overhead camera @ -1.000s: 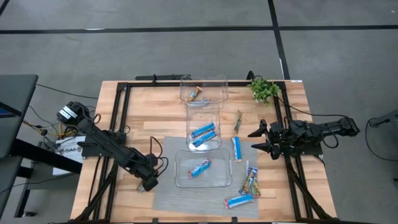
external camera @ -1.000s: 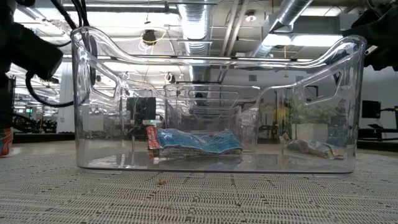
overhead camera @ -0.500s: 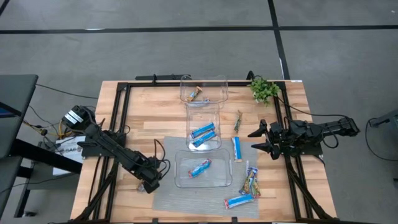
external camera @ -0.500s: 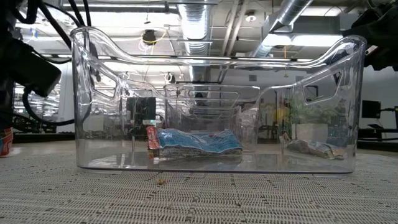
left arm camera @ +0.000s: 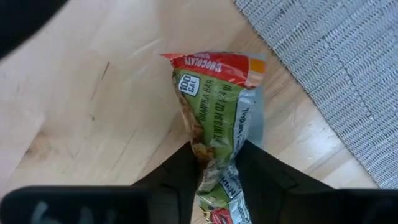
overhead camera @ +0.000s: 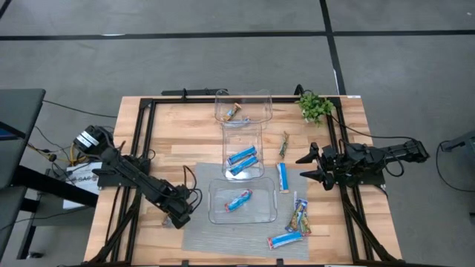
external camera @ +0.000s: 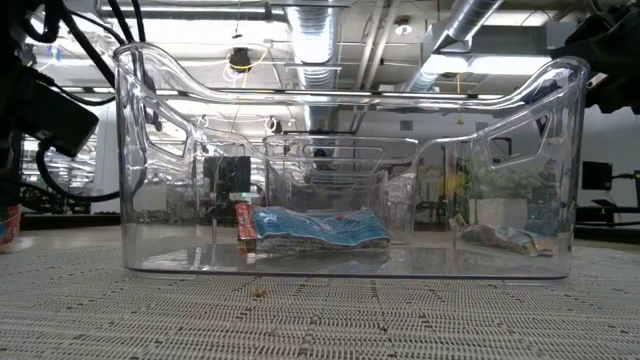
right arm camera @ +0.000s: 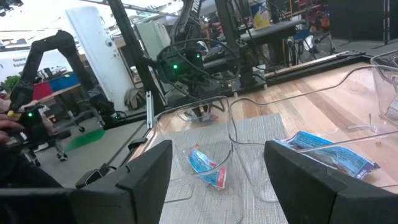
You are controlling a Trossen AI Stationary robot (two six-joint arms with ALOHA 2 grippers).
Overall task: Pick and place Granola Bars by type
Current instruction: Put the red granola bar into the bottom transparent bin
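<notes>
Beside mat edge [left arm camera: 323,74], left pincer [left arm camera: 214,168] pinching green bar [left arm camera: 214,118]

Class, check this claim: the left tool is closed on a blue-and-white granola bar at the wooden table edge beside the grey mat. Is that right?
One detail is wrong: the left tool is closed on a green-and-red granola bar, not a blue-and-white one. It is over the wooden table beside the grey mat, as the left wrist view shows.

Past our right gripper [right arm camera: 214,171], fingers spread wide, we see two blue-wrapped granola bars [right arm camera: 208,167] inside clear bins [right arm camera: 249,180] on a grey mat [right arm camera: 205,140], the other arm [right arm camera: 199,62] beyond.
</notes>
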